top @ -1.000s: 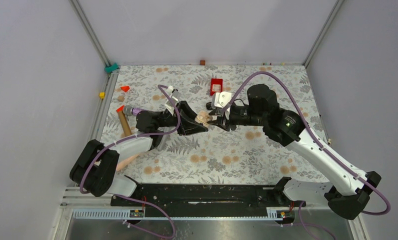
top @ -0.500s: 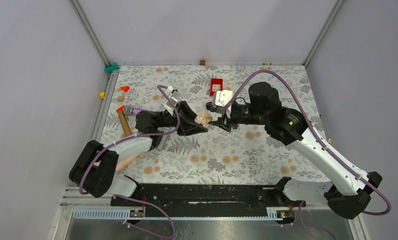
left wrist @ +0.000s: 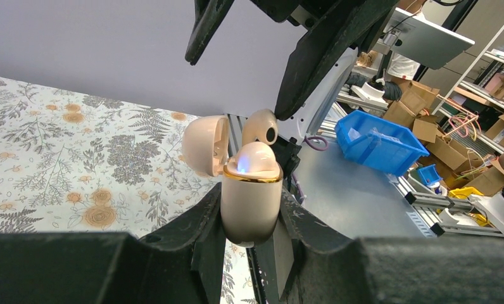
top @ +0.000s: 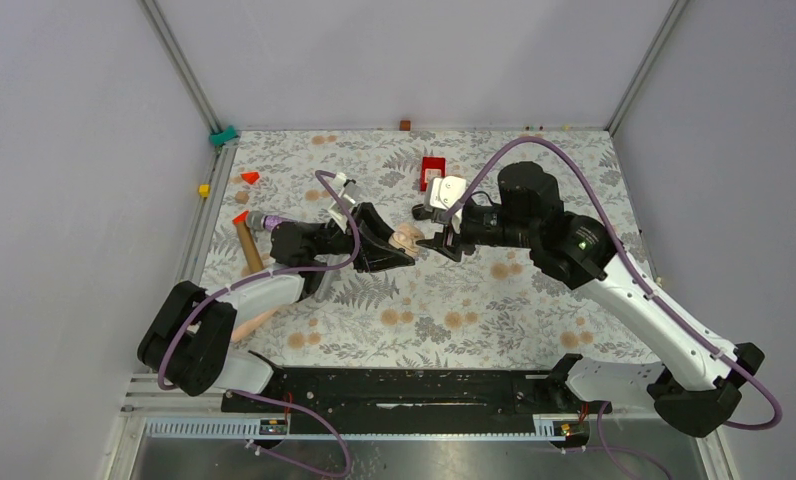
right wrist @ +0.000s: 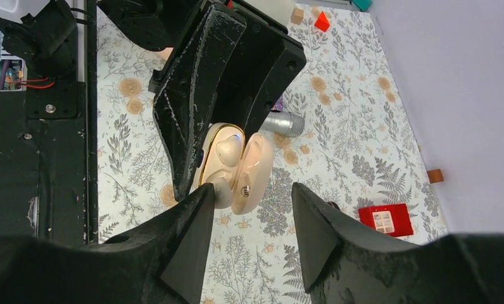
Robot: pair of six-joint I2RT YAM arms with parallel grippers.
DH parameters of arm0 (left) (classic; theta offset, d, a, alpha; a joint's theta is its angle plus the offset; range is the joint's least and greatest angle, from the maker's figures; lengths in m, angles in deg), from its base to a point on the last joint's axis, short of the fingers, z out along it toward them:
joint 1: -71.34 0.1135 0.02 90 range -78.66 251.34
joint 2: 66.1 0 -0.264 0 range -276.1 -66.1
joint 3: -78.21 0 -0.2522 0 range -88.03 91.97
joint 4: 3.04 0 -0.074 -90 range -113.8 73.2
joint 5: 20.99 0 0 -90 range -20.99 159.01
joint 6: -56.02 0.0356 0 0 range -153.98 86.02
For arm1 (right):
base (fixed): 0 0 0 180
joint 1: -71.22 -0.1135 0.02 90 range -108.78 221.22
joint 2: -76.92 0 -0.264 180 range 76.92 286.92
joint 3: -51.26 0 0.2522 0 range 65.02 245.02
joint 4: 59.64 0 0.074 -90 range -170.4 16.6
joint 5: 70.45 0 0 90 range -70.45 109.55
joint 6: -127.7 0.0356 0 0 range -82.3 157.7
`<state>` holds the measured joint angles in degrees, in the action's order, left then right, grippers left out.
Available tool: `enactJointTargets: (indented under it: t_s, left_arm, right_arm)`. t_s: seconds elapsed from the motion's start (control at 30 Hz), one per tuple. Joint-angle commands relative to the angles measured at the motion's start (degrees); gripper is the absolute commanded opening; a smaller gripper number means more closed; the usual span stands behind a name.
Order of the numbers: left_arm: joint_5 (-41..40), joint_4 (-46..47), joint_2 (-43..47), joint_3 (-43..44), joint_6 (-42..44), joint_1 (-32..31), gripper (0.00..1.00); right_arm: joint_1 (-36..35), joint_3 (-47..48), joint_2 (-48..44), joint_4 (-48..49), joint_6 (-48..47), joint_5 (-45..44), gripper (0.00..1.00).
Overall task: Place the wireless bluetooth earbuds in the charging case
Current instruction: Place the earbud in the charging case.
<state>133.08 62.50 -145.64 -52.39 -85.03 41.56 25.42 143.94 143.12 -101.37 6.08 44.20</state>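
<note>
The charging case is beige with a gold rim, not black. My left gripper is shut on its body and holds it above the mat with the lid open. One beige earbud sits in it, with a blue light glowing. A second beige earbud sticks out at the case's other slot and touches one finger of my right gripper, which is open around the case's end. From above, both grippers meet mid-table.
A red square box lies behind the grippers and shows in the right wrist view. A silver and purple cylinder, a wooden stick, red wedges and small cubes lie at the left.
My right gripper has opened wider at the case. The left gripper has kept the case almost still.
</note>
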Motion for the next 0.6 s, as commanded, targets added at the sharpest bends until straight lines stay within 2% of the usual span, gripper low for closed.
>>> enactJointTargets:
  t_s: [0.0, 0.2, 0.57]
  left_arm:
    - [1.34, 4.54, 2.25, 0.71, 0.07, -0.30, 0.01]
    - [1.52, 4.53, 2.38, 0.59, 0.32, -0.26, 0.01]
    - [2.31, 4.54, 2.37, 0.88, 0.14, -0.39, 0.01]
  right_arm:
    - [0.10, 1.95, 1.38, 0.91, -0.20, -3.23, 0.56]
    - [0.10, 1.68, 0.83, 1.20, -0.40, -4.60, 0.55]
    - [0.10, 6.03, -1.04, -4.23, -0.32, 2.90, 0.52]
